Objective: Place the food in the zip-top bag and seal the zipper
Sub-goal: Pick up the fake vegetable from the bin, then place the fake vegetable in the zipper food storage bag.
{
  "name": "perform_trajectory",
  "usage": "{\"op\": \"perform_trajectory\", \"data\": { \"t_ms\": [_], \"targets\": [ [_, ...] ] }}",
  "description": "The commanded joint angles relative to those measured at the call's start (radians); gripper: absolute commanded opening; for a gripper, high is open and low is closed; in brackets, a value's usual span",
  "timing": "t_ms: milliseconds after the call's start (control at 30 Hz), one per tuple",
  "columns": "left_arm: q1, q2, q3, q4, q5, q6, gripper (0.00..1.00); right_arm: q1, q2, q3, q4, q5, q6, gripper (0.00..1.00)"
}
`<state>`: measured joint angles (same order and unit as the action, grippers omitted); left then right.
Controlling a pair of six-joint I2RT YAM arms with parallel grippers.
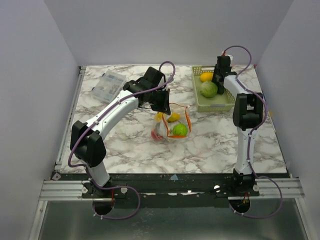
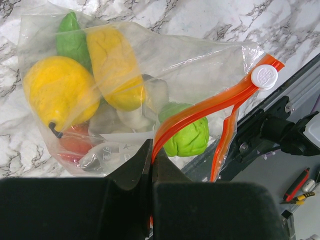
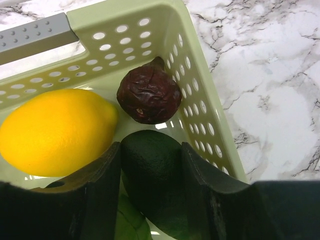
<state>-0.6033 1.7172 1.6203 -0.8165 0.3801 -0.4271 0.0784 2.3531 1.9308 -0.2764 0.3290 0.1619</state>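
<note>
The zip-top bag (image 1: pixel 172 125) lies mid-table holding food: a yellow fruit (image 2: pixel 60 90), a yellow piece (image 2: pixel 115 65), a green cucumber (image 2: pixel 70 40), a white garlic bulb (image 2: pixel 135 117), a red fruit (image 2: pixel 75 145) and a light green round piece (image 2: pixel 187 135). My left gripper (image 2: pixel 151 150) is shut on the orange zipper (image 2: pixel 200 107), whose white slider (image 2: pixel 264 76) sits at the far end. The right gripper (image 3: pixel 150 150) is down in the pale green basket (image 3: pixel 150 45). Its fingers press both sides of a dark green fruit (image 3: pixel 150 170).
In the basket (image 1: pixel 215 107) also lie a lemon (image 3: pixel 55 130), a wrinkled dark brown fruit (image 3: pixel 148 94) and a green leafy piece (image 1: pixel 209 89). A clear compartment box (image 1: pixel 107 85) sits at the back left. White walls enclose the marble table.
</note>
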Motion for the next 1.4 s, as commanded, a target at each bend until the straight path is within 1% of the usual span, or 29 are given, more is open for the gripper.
{"op": "perform_trajectory", "data": {
  "t_ms": [0, 133, 267, 600, 733, 967, 1167, 1367],
  "targets": [
    [0.005, -0.003, -0.016, 0.014, 0.030, 0.001, 0.00, 0.001, -0.005, 0.013, -0.099, -0.048, -0.016, 0.28],
    [0.005, -0.006, -0.018, 0.016, 0.036, -0.001, 0.00, 0.001, -0.053, 0.017, -0.092, -0.051, -0.029, 0.10],
    [0.003, -0.007, -0.018, 0.017, 0.037, -0.002, 0.00, 0.001, -0.103, 0.011, -0.092, -0.053, -0.022, 0.01],
    [0.002, 0.001, -0.016, 0.020, 0.055, -0.008, 0.00, 0.001, -0.268, -0.093, -0.060, -0.128, 0.038, 0.00],
    [0.002, 0.006, -0.011, 0.022, 0.068, -0.016, 0.00, 0.001, -0.370, -0.188, -0.017, -0.241, 0.106, 0.00],
    [0.004, 0.002, -0.009, 0.027, 0.062, -0.035, 0.00, 0.001, -0.631, -0.470, 0.179, -0.579, 0.250, 0.00],
    [0.013, 0.014, -0.003, 0.044, 0.093, -0.073, 0.00, 0.004, -0.859, -0.700, 0.382, -0.868, 0.427, 0.00],
    [0.019, 0.021, -0.006, 0.054, 0.111, -0.102, 0.00, 0.021, -1.073, -0.874, 0.482, -1.022, 0.494, 0.00]
  ]
}}
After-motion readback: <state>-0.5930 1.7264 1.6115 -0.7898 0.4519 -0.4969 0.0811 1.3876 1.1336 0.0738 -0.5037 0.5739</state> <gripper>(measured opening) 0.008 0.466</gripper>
